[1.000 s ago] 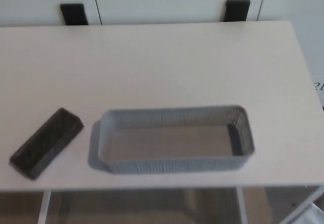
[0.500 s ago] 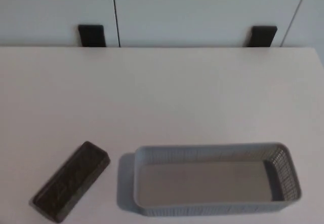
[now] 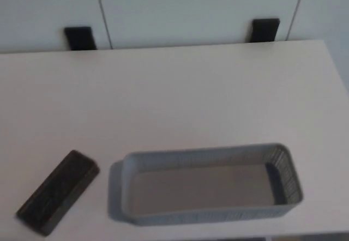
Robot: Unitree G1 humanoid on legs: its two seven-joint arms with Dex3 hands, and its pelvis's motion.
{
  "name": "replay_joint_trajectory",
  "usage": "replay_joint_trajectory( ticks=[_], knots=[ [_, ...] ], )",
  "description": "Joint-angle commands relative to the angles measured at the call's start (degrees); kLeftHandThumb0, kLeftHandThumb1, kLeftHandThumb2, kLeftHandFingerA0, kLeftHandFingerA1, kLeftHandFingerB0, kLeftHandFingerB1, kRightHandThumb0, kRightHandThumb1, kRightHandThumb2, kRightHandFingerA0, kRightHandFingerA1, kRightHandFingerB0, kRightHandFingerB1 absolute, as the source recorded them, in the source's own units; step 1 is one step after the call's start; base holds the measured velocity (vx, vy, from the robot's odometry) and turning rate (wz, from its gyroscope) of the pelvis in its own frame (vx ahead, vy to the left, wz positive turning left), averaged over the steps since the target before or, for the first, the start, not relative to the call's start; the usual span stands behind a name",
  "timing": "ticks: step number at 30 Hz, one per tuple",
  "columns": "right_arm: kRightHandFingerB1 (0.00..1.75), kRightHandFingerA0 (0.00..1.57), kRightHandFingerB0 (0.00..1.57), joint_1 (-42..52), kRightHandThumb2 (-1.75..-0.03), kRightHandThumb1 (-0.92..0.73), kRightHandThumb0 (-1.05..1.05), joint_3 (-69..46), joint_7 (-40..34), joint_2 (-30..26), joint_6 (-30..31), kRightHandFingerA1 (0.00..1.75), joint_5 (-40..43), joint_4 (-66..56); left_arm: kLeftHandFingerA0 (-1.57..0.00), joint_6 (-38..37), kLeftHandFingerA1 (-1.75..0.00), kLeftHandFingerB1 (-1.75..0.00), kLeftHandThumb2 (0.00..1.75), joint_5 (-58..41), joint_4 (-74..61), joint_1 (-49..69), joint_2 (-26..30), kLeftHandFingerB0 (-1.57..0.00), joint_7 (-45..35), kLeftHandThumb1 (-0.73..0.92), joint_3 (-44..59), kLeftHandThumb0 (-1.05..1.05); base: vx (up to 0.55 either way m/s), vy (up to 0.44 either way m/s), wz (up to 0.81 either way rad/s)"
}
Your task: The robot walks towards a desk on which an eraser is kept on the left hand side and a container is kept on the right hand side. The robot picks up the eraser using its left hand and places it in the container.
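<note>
Neither robot hand shows in the head view, left or right, so their state can't be told and no position relative to them can be given; by the rig line the left hand would come in from the picture's left, which is the eraser's side.

What changed: the whole picture has shifted from half a second ago. Desk edge, cabinet handles, eraser and container all slid together, so that is the camera moving (robot probably still walking or settling), not the objects. The eraser and container keep the same layout against each other: apart, not touching.

The eraser (image 3: 57, 192) lies flat and diagonal near the desk's front-left corner. The grey mesh container (image 3: 131, 197) sits just to its right, long side along the front edge, and looks empty.

Task read: approach phase, pick not started, eraser untouched on the desk (image 3: 174, 99).

Hard to make out:
- Frame is soft with motion blur; the eraser's surface texture is unclear.
- The desk's front edge barely shows at the bottom, only below the container and to its right.
- The desk's left end is cut off by the frame.
- Cabinet label text at top left is cropped, unreadable.
- Two dark handles (image 3: 79, 37) sit on the cabinets behind the desk.
</note>
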Motion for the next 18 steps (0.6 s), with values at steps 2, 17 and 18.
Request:
replay_joint_trajectory(
  ticks=[2,17,18],
  knots=[
    [0.36,0.45,0.30,0.5,-0.55,-0.47,-0.59,-0.3,0.1,0.1,-0.4,0.52,0.1,0.2,-0.33,0.3,-0.56,-0.47,0.89,-0.1,0.7,0.0,1.1,-0.14,-1.1,0.48,0.0,-0.24,-0.14,0.179,-0.06],
    [0.34,0.45,0.31,0.3,-0.55,-0.47,-0.59,0.3,-0.9,0.0,-0.5,0.48,-0.9,0.6,-0.39,0.2,-0.41,-0.33,0.61,-0.3,0.4,0.0,1.1,-0.26,-1.7,0.68,-0.1,-0.28,-0.09,-0.007,0.01],
    [0.35,0.46,0.31,0.3,-0.55,-0.47,-0.58,-0.1,-0.6,0.1,-0.4,0.50,-0.4,0.7,-0.39,0.3,-0.40,-0.33,0.61,-0.4,0.2,0.0,1.1,-0.26,-1.7,0.68,-0.1,-0.28,-0.10,0.192,-0.37]
  ],
)
